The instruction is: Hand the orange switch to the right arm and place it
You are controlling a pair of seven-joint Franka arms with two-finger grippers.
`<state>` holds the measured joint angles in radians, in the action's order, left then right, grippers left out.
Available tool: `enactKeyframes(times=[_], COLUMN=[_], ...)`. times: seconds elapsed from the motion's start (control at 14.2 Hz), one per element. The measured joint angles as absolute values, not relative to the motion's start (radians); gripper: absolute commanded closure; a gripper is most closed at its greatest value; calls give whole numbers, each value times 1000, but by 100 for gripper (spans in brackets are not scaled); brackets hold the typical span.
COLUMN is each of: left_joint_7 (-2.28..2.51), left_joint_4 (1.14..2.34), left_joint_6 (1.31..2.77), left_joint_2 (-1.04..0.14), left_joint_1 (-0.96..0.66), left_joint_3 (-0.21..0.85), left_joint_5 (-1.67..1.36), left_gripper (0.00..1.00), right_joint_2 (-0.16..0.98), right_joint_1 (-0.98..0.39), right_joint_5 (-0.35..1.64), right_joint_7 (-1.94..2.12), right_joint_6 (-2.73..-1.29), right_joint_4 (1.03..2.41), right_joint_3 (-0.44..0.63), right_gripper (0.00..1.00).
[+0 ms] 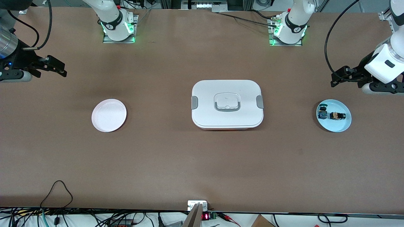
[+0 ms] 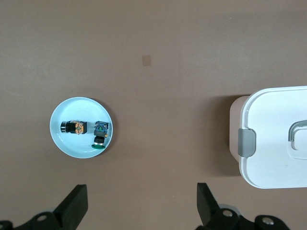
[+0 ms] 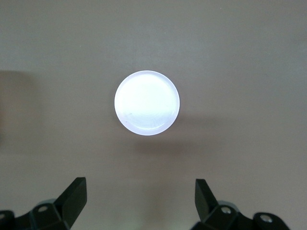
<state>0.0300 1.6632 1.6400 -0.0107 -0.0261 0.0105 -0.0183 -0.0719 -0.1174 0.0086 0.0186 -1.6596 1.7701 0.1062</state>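
Observation:
The orange switch lies on its side in a light blue plate at the left arm's end of the table. A similar blue-green switch lies beside it in the same plate. My left gripper hangs open and empty over bare table just beside that plate. My right gripper hangs open and empty over bare table at the right arm's end, beside a pale pink plate with nothing in it.
A white lidded box with grey side clips and a handle in its lid stands in the middle of the table, between the two plates. Cables run along the table's edge nearest the front camera.

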Motion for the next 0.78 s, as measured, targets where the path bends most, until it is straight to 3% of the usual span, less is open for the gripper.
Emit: enactKeyframes(times=[0.78], left_joint_7=[30], left_joint_4=[1662], left_joint_6=[1631], left_joint_2=[-12], left_joint_1=[-26], left_joint_3=[13], left_joint_5=[-18], left_gripper=[0], right_joint_2=[-72], right_joint_1=[-117], right_joint_5=[9], right_joint_7=[19], right_joint_6=[-1660], right_joint_4=[1770], right_joint_3=[106], right_gripper=[0])
